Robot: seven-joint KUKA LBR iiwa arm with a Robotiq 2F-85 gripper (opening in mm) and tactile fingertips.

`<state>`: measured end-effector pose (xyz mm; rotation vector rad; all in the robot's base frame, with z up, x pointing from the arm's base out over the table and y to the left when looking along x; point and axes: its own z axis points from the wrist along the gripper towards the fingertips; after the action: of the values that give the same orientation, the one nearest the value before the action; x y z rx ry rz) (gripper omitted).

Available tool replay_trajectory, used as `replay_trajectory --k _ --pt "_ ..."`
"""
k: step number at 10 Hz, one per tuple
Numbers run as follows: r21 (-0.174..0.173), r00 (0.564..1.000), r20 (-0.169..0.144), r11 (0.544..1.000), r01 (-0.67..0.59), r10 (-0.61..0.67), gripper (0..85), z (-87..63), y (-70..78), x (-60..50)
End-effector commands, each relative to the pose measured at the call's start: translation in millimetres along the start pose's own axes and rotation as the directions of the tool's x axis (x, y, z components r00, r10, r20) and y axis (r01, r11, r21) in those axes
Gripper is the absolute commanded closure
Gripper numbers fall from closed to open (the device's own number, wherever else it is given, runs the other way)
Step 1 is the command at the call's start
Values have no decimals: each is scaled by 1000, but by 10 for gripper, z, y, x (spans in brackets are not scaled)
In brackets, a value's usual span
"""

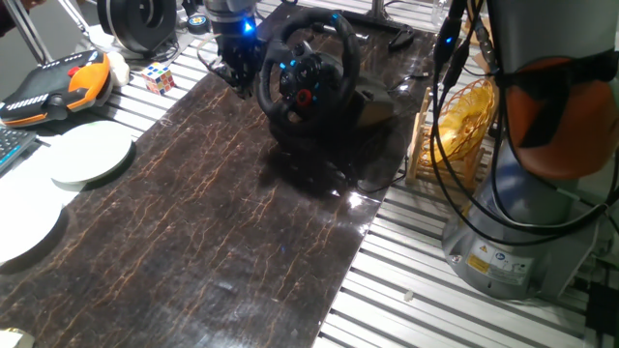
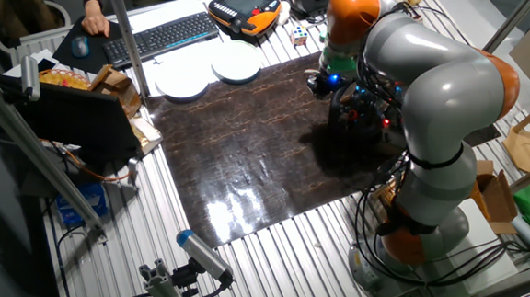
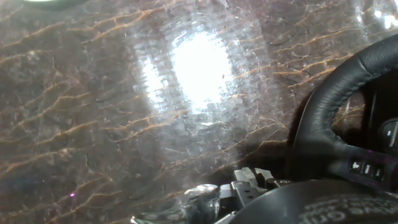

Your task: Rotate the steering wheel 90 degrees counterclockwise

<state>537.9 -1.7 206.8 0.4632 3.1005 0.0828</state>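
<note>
The steering wheel is black with a thick rim and blue-lit hub buttons. It stands tilted on its base at the far end of the dark marbled mat. My gripper hangs just left of the rim, well above the mat, with a blue light on the hand above it. The hand view shows the rim curving up the right side. The fingertips sit at the bottom edge, beside the rim and not around it. From the other side, the arm partly hides the wheel. How the jaws stand is unclear.
Two white plates lie left of the mat. An orange-black pendant, a colour cube and a black spool sit at the back left. A yellow wire basket and the arm's base stand on the right.
</note>
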Motion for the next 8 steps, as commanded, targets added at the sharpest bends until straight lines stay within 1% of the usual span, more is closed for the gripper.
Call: replay_trajectory --k 1,2,3,4,5,6,7,8 --pt "1 1000 4 1000 -1 1 753 -2 4 2" --pt "-2 1000 -1 1000 -4 4 770 -1 5 0" --pt "15 1000 -11 1000 13 -13 843 -1 -5 -5" --pt "32 1000 -14 999 12 -11 843 -3 -18 -10" --pt "44 999 -8 998 -42 42 843 -3 -22 -9" --pt "80 996 17 993 -88 87 843 4 -22 -15" --pt "95 992 27 987 -128 126 843 1 -34 -22" --pt "100 983 25 978 -183 181 843 -7 -44 -21"
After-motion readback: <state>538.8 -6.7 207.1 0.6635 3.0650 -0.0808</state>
